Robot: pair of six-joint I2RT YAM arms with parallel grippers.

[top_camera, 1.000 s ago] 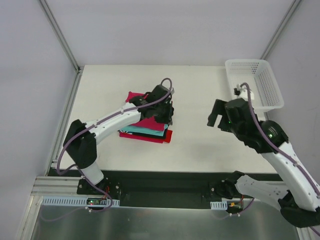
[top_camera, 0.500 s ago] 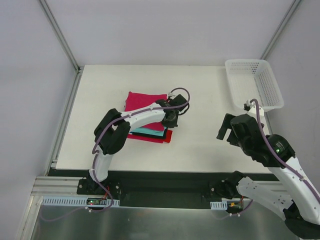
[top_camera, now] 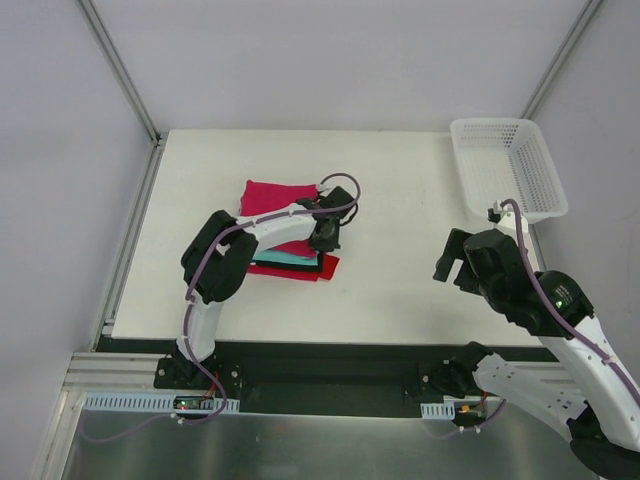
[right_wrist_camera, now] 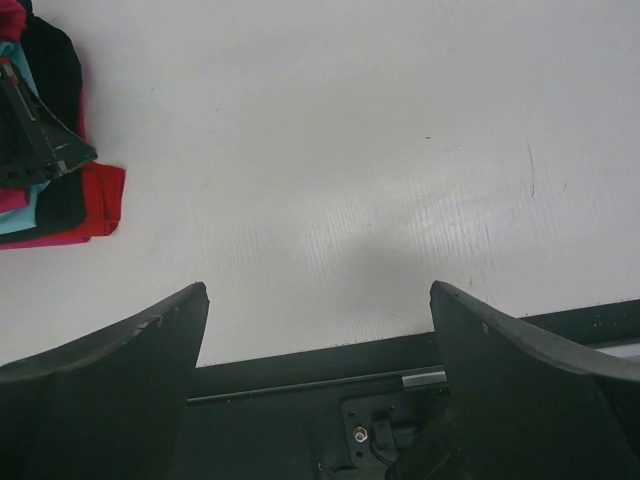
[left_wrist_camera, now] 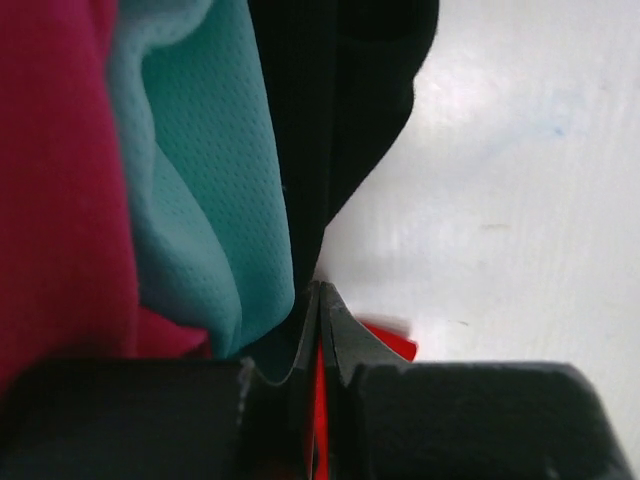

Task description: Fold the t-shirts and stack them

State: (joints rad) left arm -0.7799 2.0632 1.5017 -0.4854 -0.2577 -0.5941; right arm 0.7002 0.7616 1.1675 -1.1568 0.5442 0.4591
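The pink tee (top_camera: 283,194) is plain crimson-pink; the teal tee (left_wrist_camera: 190,200) shows a fine dotted weave; black tee (left_wrist_camera: 330,100) and red tee (top_camera: 327,266) are plain. White table (top_camera: 400,200), white mesh basket (top_camera: 505,165).

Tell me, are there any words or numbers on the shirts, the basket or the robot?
None can be read. The stack of t-shirts is plain cloth, the white basket carries no label, and the circuit boards by the arm bases are too small to show any print.
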